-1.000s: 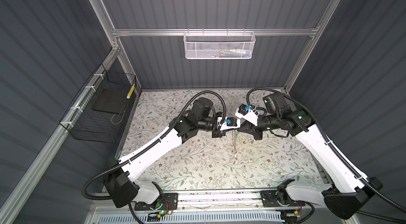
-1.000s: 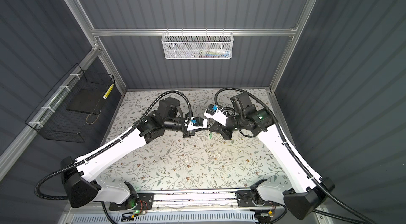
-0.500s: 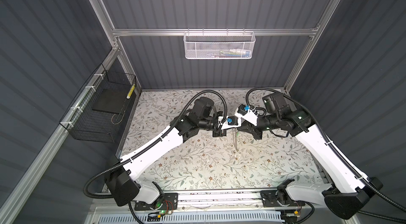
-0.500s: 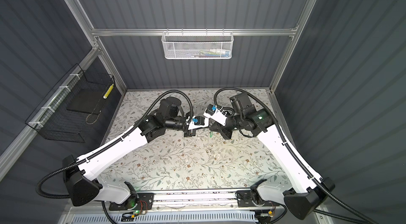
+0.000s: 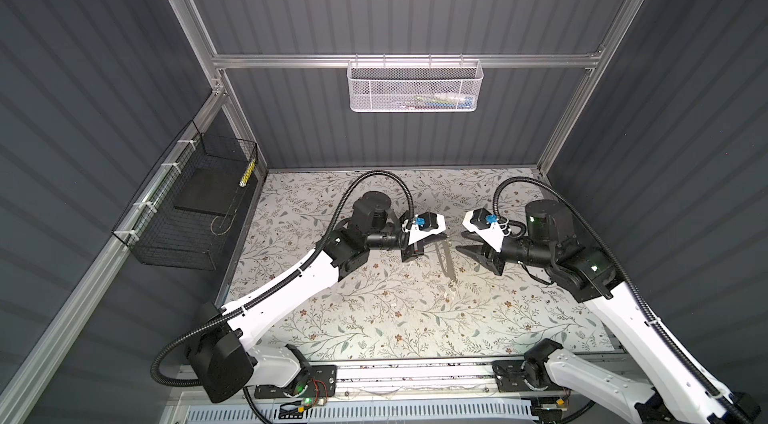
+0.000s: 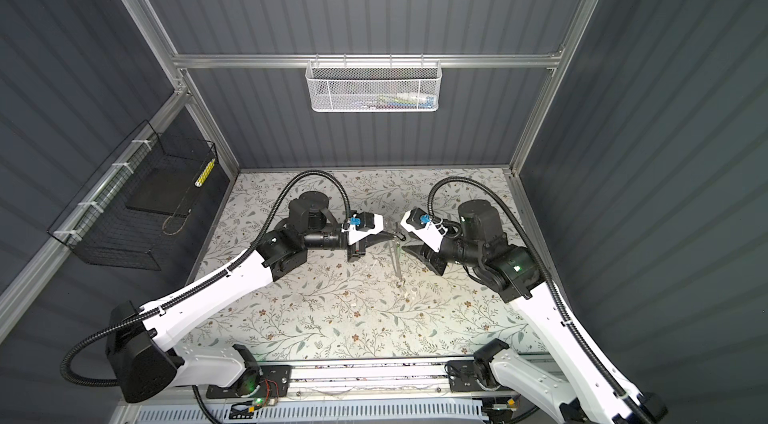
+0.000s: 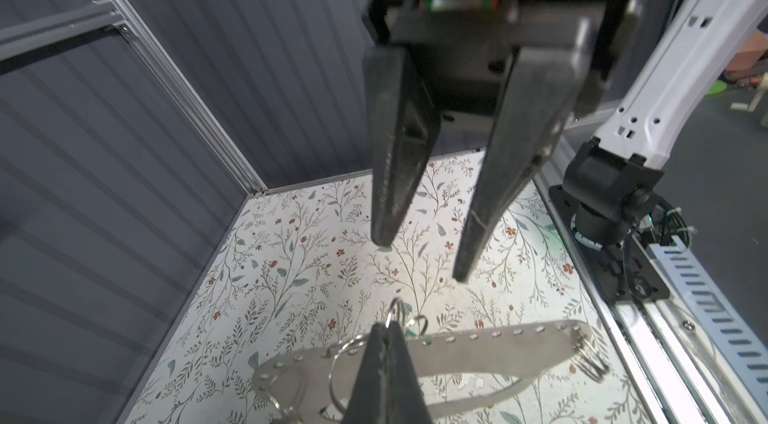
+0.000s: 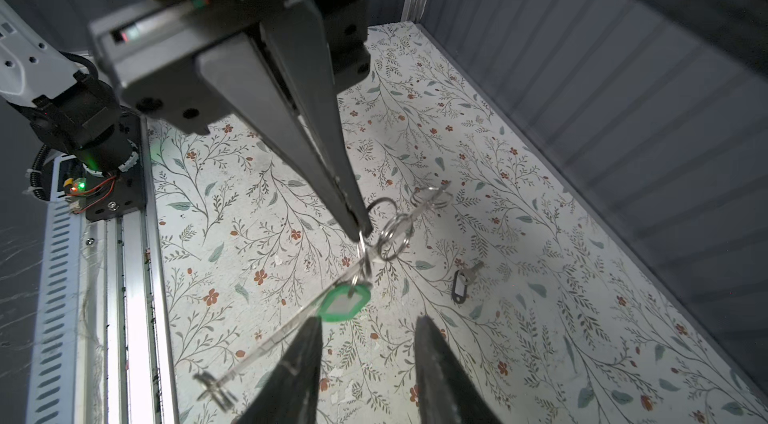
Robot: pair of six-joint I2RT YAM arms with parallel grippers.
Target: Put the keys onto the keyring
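Left claw (image 8: 360, 230): pinching the keyring (image 8: 344, 304)
Right claw (image 7: 419, 258): standing spread, empty
Around: holed strip (image 5: 445, 264) sitting mid-frame between claws; tagged key (image 8: 462, 286) lying on mat (image 8: 540, 276)

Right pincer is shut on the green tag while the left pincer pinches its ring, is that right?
No. The right pincer stands open, not gripping the green tag, as the right wrist view shows. The left pincer does pinch its ring.

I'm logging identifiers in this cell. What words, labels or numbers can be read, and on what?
No readable text anywhere.
keyring, white window of its green tag: blank.
dark tag: nothing legible.
white basket contents: print too small.
yellow strip: marks too small.
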